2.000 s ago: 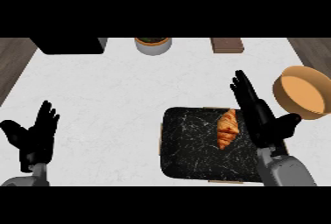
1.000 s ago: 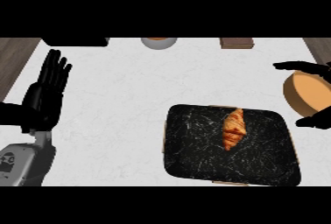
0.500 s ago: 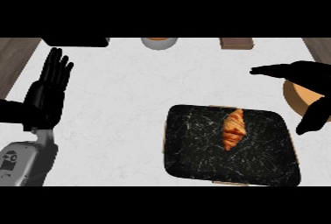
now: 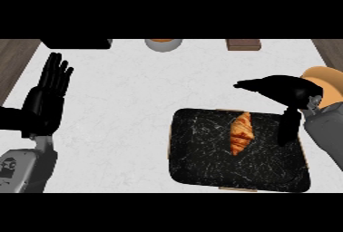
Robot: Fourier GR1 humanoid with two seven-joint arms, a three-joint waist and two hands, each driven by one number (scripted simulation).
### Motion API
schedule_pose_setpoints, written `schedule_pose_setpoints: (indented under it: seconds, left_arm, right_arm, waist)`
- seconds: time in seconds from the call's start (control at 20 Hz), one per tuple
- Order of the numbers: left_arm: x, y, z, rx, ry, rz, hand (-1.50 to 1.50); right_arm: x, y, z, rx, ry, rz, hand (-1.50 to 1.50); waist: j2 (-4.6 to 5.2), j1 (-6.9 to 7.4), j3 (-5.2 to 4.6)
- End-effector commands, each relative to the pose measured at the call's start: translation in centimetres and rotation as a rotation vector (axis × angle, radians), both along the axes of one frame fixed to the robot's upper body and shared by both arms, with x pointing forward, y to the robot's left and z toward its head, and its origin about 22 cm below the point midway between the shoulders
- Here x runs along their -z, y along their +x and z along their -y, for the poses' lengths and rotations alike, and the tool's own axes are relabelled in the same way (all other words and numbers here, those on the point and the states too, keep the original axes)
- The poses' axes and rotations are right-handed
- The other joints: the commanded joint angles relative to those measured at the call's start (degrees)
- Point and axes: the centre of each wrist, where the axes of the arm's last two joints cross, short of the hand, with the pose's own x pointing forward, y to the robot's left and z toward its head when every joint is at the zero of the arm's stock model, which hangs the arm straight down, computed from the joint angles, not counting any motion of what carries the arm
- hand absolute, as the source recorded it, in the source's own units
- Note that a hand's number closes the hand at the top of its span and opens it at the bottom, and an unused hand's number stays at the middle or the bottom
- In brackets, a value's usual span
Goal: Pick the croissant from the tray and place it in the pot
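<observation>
Counter [image 4: 140, 86]: right hand [image 4: 289, 89] hides much of pot [image 4: 328, 76].

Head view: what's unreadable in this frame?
The pot: mostly hidden by the right hand and forearm, and cut by the right edge; its inside is only partly seen.
The black object, round container and brown block at the far edge: cut off at the top, identity unclear.
</observation>
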Motion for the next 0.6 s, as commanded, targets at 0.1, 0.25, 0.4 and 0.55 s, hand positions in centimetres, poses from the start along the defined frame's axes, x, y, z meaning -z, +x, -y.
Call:
schedule_pose_setpoints:
  seconds: [0.1,0.25,0.4,0.55]
  left_arm:
    - [-0.6,-0.1,1.1,0.005,0.008,-0.007,0.00]
    - [-1.2,-1.2,1.3,-0.005,-0.006,0.003,0.00]
    - [-0.4,0.9,0.8,-0.006,-0.020,-0.005,0.00]
    - [-0.2,-0.9,0.3,-0.014,0.010,-0.003,0.00]
  right_arm:
    - [3.8,0.4,-1.0,0.026,-0.058,-0.079,-1.50]
    - [4.0,-1.7,-0.2,0.014,-0.055,-0.070,-1.50]
    - [5.4,-1.8,0.7,-0.032,-0.026,-0.054,-1.50]
    - [6.9,-1.0,-2.3,-0.035,0.005,-0.042,-1.50]
  waist:
    - [0.02,0.08,0.05]
    - [-0.11,-0.24,0.05]
    - [0.03,-0.34,0.05]
    - [0.03,0.12,0.06]
